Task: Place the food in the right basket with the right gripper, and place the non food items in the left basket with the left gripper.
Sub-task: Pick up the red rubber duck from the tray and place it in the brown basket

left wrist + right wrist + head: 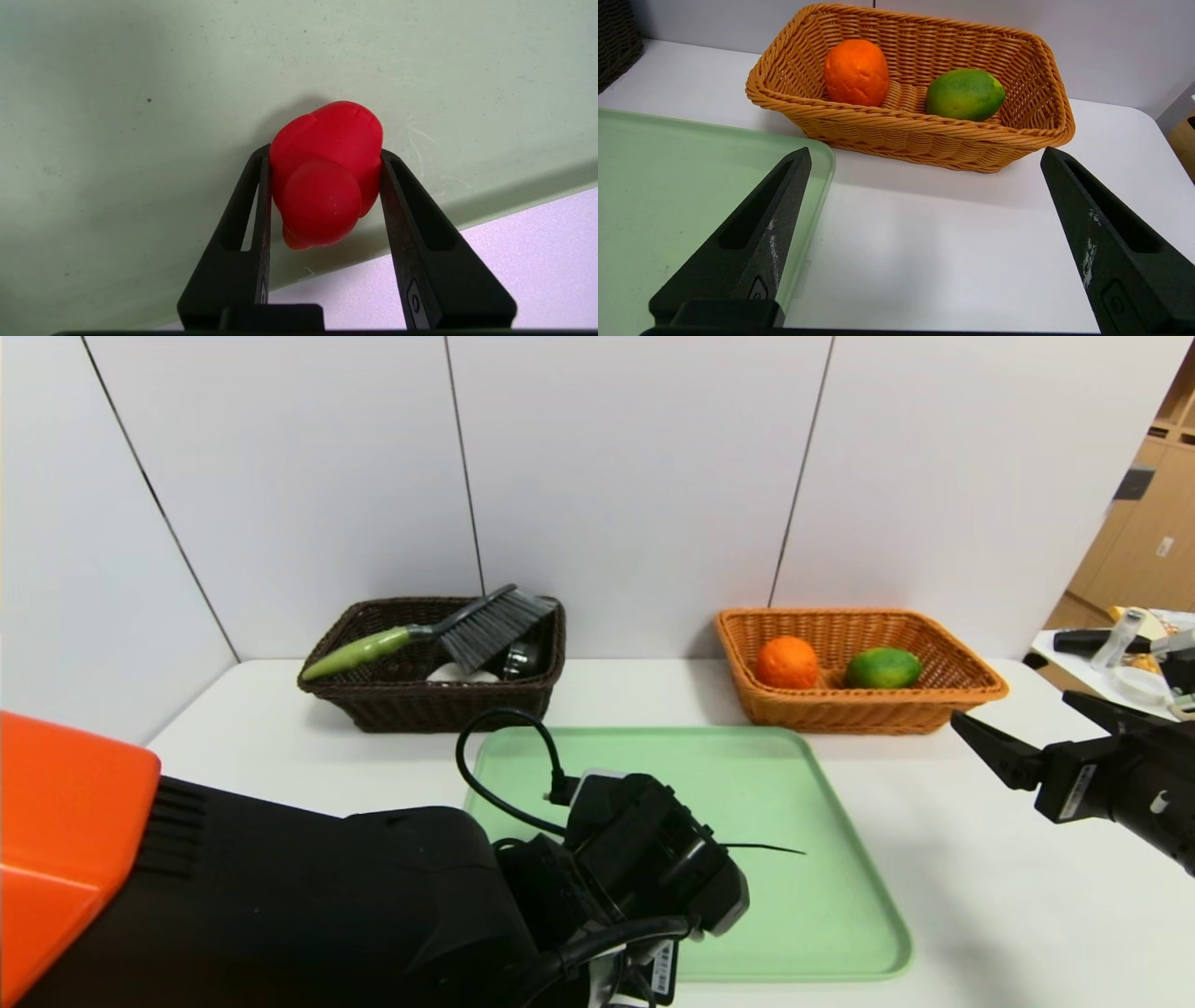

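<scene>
**Lifting the red toy off the tray**

My left gripper (324, 196) has its fingers pressed against both flanks of the red toy (327, 172), which sits on the green tray (822, 915) near its front edge. I judge the grip a bit shallow: the toy is rounded and looks soft, so I'd want it firmly pinched before I lift, then rise straight up to avoid rolling it out. From there I'd carry it to the dark basket (373, 695) at the back left, where the brush (448, 630) already lies, and release low over a free spot. My right gripper (924, 196) hangs wide open and empty near the tan basket (924, 140), with the orange (856, 72) and green fruit (964, 94) inside.
</scene>
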Motion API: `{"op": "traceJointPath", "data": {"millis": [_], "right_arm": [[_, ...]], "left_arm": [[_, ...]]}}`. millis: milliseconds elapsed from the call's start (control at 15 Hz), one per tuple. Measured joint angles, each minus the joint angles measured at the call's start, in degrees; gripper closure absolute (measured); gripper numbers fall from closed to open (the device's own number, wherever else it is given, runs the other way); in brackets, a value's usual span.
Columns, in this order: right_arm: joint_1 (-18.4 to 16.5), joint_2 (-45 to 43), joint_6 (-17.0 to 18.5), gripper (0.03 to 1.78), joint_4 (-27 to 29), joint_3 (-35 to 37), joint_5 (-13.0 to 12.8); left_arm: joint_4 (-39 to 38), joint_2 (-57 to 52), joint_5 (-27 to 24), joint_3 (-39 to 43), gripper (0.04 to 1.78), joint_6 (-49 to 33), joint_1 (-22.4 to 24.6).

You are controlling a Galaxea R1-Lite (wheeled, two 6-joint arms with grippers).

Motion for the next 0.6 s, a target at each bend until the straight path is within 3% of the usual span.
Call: {"op": "traceJointPath", "data": {"millis": [333, 600], "right_arm": [[0.0, 0.0, 0.0, 0.12, 0.0, -0.1, 0.0], [0.0, 0.1, 0.0, 0.12, 0.0, -0.1, 0.0]], "left_arm": [[-0.4, -0.7, 1.8, 0.0, 1.13, 1.5, 0.3], [-3.4, -5.7, 2.9, -0.1, 1.14, 11.2, 4.7]]}}
